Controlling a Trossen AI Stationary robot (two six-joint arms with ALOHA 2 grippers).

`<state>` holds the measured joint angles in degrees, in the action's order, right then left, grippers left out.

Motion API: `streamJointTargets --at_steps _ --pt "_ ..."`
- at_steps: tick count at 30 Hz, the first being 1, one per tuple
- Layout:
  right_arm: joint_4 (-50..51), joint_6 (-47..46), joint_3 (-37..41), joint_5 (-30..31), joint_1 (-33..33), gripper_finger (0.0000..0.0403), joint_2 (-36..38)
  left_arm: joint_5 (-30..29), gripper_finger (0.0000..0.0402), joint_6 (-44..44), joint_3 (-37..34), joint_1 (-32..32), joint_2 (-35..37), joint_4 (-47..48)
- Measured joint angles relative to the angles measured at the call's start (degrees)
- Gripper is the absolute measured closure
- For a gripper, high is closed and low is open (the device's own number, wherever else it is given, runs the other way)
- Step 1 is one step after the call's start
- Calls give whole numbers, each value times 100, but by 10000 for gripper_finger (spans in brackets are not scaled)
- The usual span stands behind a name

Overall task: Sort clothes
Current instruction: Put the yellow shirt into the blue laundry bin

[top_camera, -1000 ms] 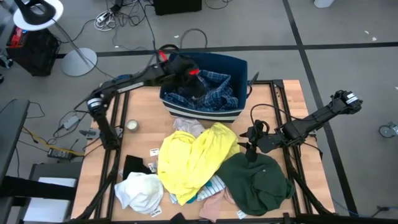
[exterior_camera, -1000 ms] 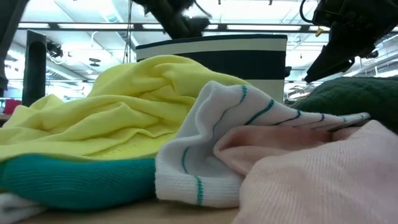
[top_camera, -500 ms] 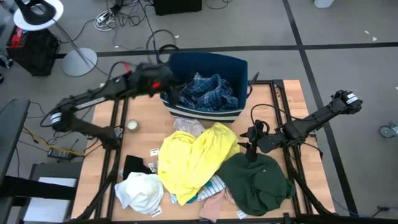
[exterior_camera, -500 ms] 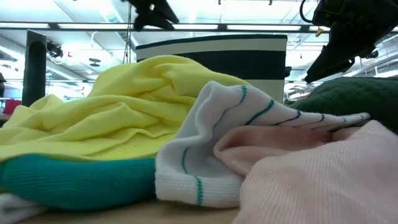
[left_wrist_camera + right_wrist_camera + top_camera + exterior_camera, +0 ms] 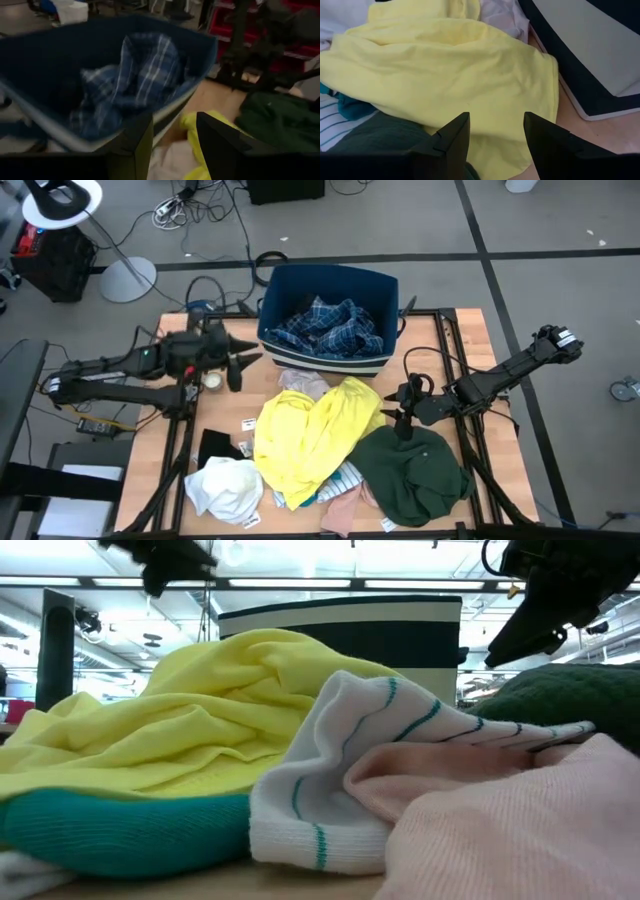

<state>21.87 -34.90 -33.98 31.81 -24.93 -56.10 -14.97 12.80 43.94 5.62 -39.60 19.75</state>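
left gripper (image 5: 243,358) empty, fingers spread, beside the bin (image 5: 330,280) | plaid shirt (image 5: 330,328) in bin | yellow shirt (image 5: 315,430) mid-table | right gripper (image 5: 398,418) fingers apart, empty, above green garment (image 5: 412,470)

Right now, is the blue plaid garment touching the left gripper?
Apart. In the high view the blue plaid garment lies inside the bin, and the left gripper sits outside it, empty, with bare table between.

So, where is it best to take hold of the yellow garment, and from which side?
Probably the raised fold at the middle of the yellow garment, from straight above: it lies on top of the pile, bunched into ridges that jaws could pinch, and nothing covers it.
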Motion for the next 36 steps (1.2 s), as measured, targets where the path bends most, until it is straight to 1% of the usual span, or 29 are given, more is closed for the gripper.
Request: streamJointTargets --at_steps 5,8,10,13,15,17,22,30,36 --pt "-374 35 0 13 0 215 -2 -283 245 295 -882 -421 533 -333" --pt "-760 334 0 -1 57 215 -157 -456 245 324 -1321 -609 694 -440" --pt "-1102 708 0 -70 134 215 -360 -516 245 240 -1537 -673 767 -559" --pt "-1837 1246 -4 -336 294 215 -799 -532 245 222 -1762 -729 865 -627" --pt "-2339 1505 -44 -536 446 215 -1115 -536 245 317 -1867 -729 878 -669" --pt "-2603 1690 -163 -757 598 215 -1438 -540 245 551 -1937 -729 882 -632" --pt "-2643 1958 -691 -1097 898 215 -2286 -539 245 588 -1964 -727 849 -409" --pt "-2641 2946 -1939 -1606 1049 214 -3729 -539 245 555 -1964 -725 814 -363" --pt "-2403 3149 -2867 -1818 1114 195 -4590 -539 245 554 -1964 -725 811 -362"
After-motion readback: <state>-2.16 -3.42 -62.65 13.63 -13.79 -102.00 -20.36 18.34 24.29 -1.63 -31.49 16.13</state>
